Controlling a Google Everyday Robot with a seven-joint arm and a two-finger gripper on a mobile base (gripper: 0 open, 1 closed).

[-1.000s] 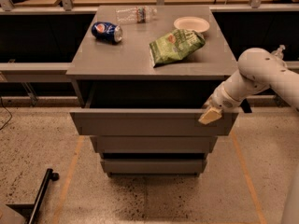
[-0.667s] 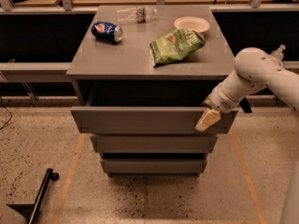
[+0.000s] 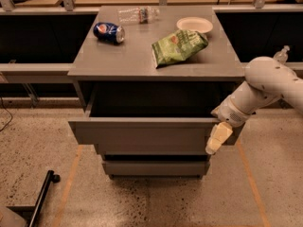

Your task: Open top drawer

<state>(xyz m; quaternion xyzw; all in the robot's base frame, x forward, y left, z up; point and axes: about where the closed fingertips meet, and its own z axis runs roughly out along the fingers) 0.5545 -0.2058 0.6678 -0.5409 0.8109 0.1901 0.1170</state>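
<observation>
I had my hand (image 3: 215, 143) at the right front corner of the top drawer (image 3: 147, 134), which stuck out beneath the desk (image 3: 109, 60); on top lay a can (image 3: 109, 32) left, a bag (image 3: 179, 46) right, a plate (image 3: 194, 24) behind it.

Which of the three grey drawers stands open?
The top drawer: its front juts out, baring a dark cavity, while the two lower drawers sit shut. The pincer hangs at its right front corner.

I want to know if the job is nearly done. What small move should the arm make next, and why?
Probably ease the gripper back, clear of the top drawer. The drawer stands well out from the cabinet, its dark inside showing, and the gripper hangs at the front corner on the arm's side, so further pulling looks unneeded.
</observation>
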